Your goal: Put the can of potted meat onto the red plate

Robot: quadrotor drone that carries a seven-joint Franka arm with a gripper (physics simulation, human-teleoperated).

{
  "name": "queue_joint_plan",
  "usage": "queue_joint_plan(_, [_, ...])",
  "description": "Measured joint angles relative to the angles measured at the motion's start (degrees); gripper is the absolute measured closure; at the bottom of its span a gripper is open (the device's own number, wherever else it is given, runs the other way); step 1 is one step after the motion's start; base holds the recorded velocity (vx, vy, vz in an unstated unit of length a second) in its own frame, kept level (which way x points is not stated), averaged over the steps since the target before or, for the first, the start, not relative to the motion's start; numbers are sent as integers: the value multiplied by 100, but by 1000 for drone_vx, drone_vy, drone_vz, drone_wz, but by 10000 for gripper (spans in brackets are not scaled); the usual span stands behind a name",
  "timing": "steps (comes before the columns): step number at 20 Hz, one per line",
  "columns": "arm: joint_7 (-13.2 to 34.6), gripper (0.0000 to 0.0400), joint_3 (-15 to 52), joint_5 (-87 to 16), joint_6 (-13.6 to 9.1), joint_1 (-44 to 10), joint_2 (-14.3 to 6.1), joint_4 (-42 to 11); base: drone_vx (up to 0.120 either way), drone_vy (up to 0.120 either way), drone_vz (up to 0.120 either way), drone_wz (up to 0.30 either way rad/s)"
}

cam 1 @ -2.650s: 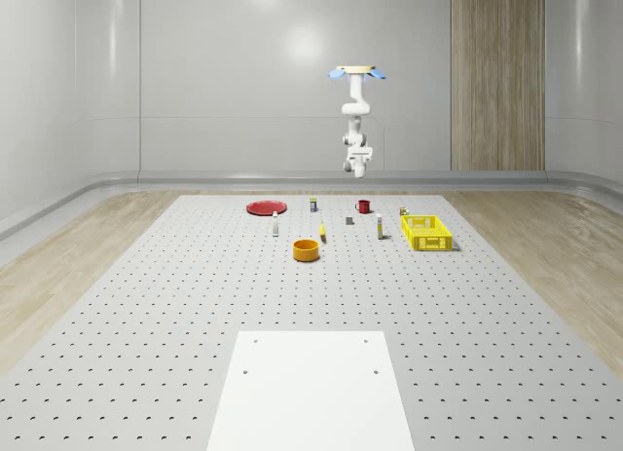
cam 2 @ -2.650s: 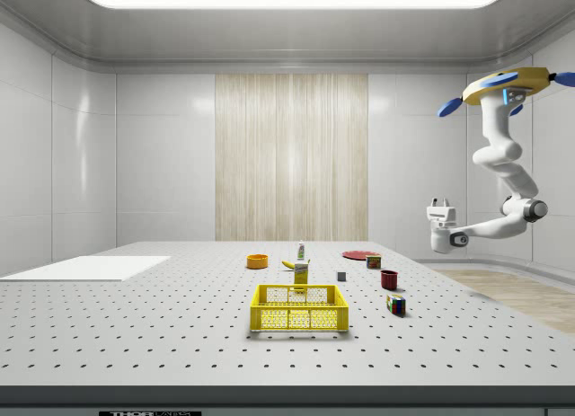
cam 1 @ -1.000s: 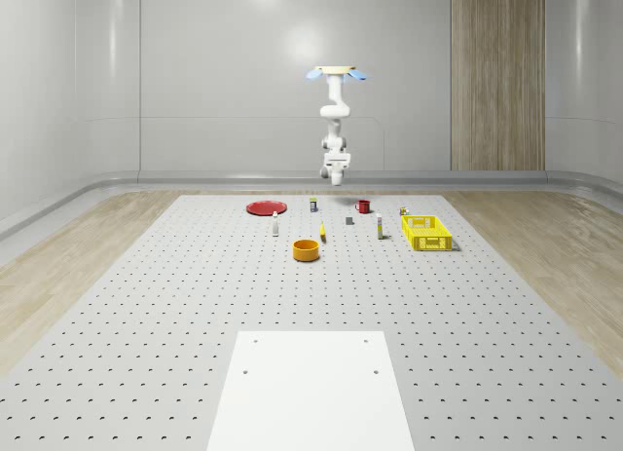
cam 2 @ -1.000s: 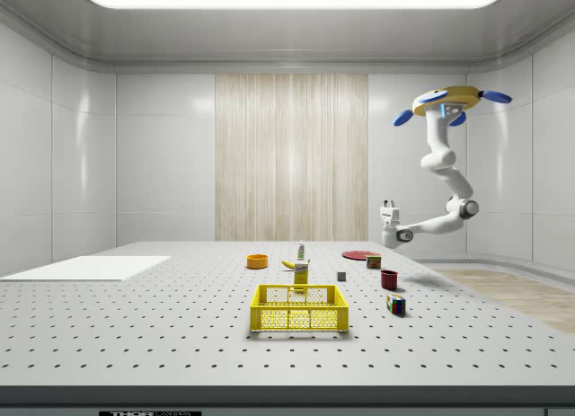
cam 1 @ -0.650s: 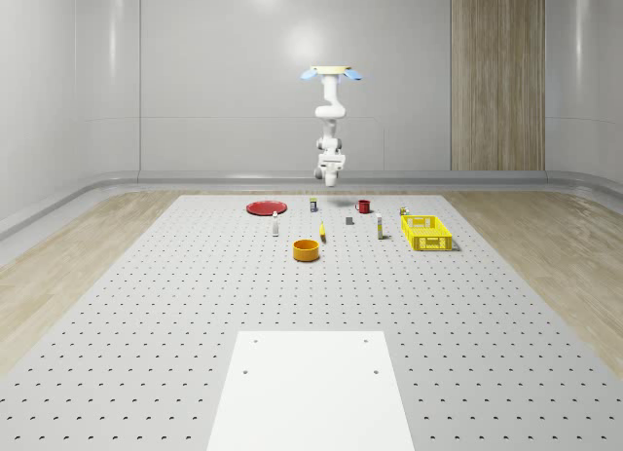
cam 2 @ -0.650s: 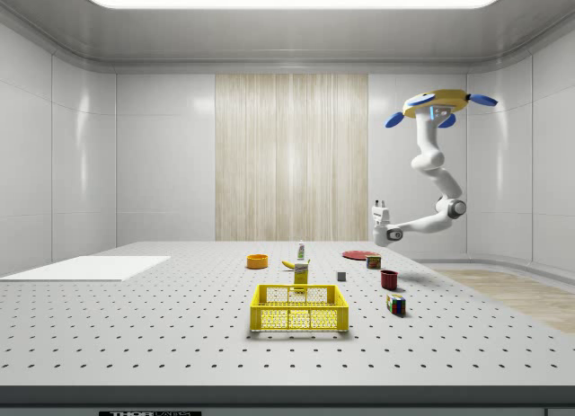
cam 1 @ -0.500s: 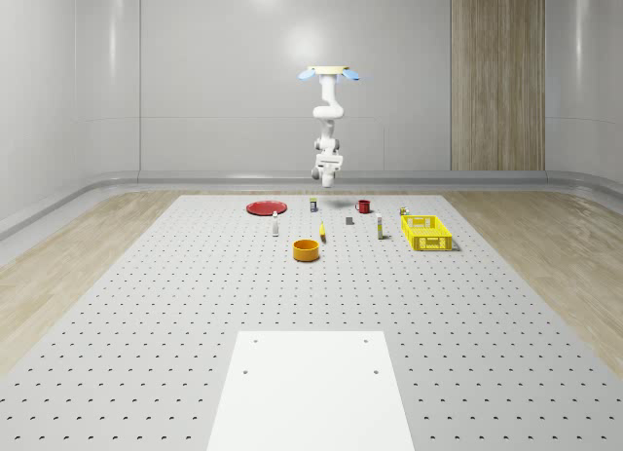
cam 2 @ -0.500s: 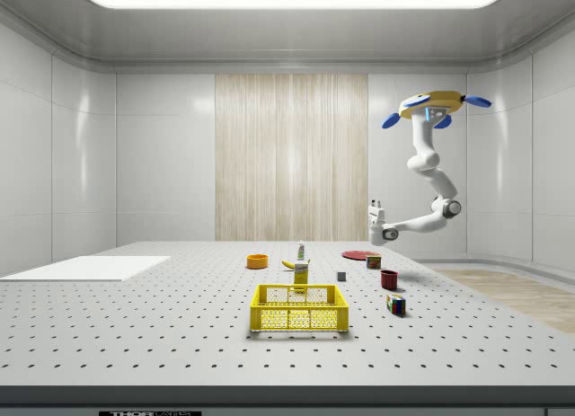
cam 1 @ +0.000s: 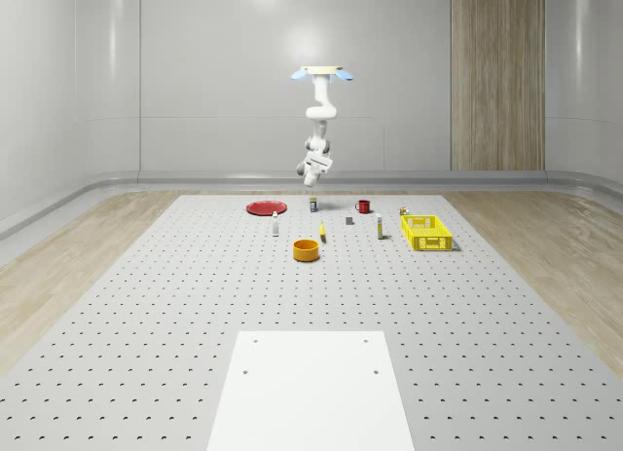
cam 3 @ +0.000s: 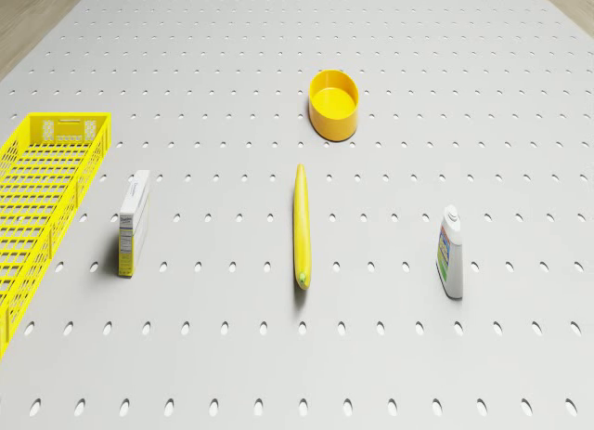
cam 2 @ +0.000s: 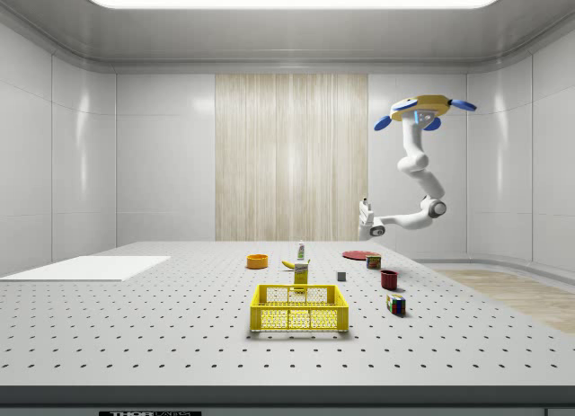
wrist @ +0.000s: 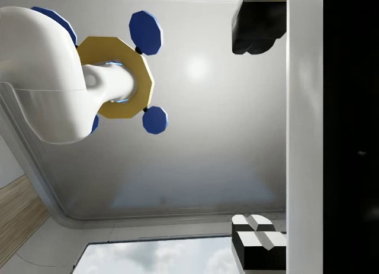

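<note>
While hovering high beside the flat round red plate (cam 1: 265, 207) | yellow-bodied quadrotor drone (cam 1: 320, 73) | two-finger gripper (wrist: 259, 138) spread, holding nothing.

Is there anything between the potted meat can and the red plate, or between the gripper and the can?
Nothing visible does. The can of potted meat stands beside the red plate, with bare table between them. The gripper hangs roughly above the can, under the hovering drone, with only air below it.

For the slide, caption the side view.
Drone hovers high above the table's far end, gripper raised over the red plate and potted meat can.
</note>
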Motion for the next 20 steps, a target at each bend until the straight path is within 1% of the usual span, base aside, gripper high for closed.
queue_joint_plan(3, [194, 0, 796, -1172, 59, -271, -92, -387, 0, -120, -120, 0])
queue_joint_plan(5, [403, 0, 1470, -2216, 111, -526, -197, -849, 0, -120, -120, 0])
queue_joint_plan(8, [901, 0, 2573, -4095, 154, -1053, -421, -1865, 0, -120, -120, 0])
queue_joint_plan(10, [1361, 0, 3263, -5401, 91, -1526, -589, -2623, 0, -120, -120, 0])
queue_joint_plan(11, [1616, 0, 3572, -6016, 19, -1801, -672, -2972, 0, -120, -120, 0])
queue_joint_plan(13, [2133, 0, 4109, -7094, -200, -2408, -830, -3550, 0, -120, -100, 0])
queue_joint_plan(15, [2609, 0, 4538, -7918, -472, -3033, -980, -3947, 0, -20, -100, 0])
queue_joint_plan(18, [3179, 0, 5002, -8710, -856, -3854, -1192, -4278, 0, 0, -120, 0])
queue_joint_plan(20, [3459, 0, 5217, -9016, -1050, -4277, -1320, -4389, 0, 0, -120, 0])
